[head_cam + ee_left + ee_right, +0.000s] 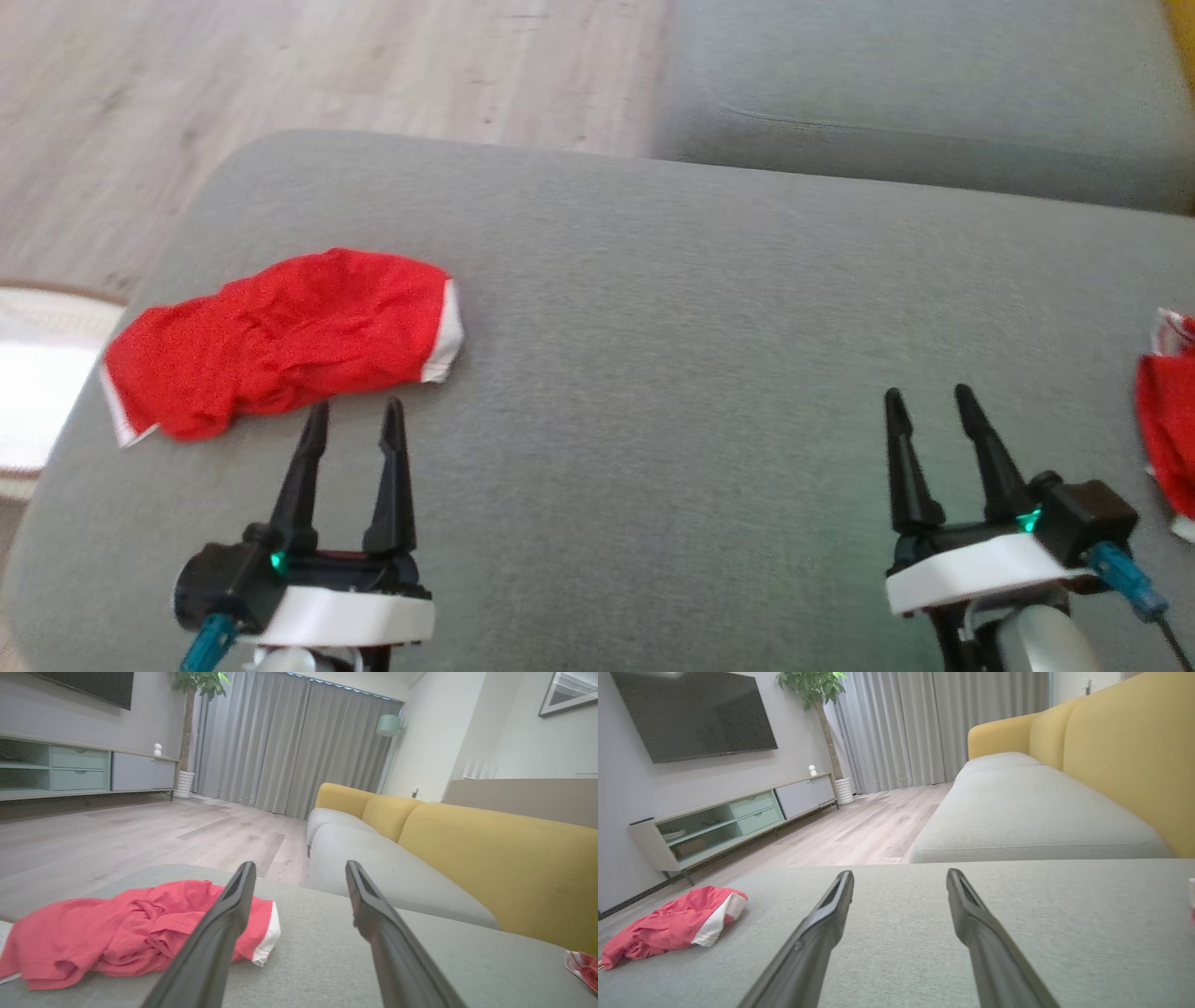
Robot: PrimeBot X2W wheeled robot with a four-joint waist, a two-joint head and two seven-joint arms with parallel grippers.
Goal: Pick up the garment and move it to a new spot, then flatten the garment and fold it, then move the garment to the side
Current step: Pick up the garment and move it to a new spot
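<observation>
A crumpled red garment point(280, 341) with white trim lies on the left part of the grey sofa cushion point(653, 308). The left wrist view has the same garment point(117, 933) low at its left, and the right wrist view has it point(672, 926) far off at the left. My left gripper point(357, 411) hovers just before the garment's near edge, open, with nothing between its fingers. Further right over bare cushion, my right gripper point(929, 397) also stands open and empty.
A second red and white cloth point(1167, 429) lies at the cushion's right edge. Beyond the cushion are wooden floor point(327, 65) and another grey seat point(915, 93) with a yellow backrest point(490, 858). A white basket point(37, 373) lies left of the cushion.
</observation>
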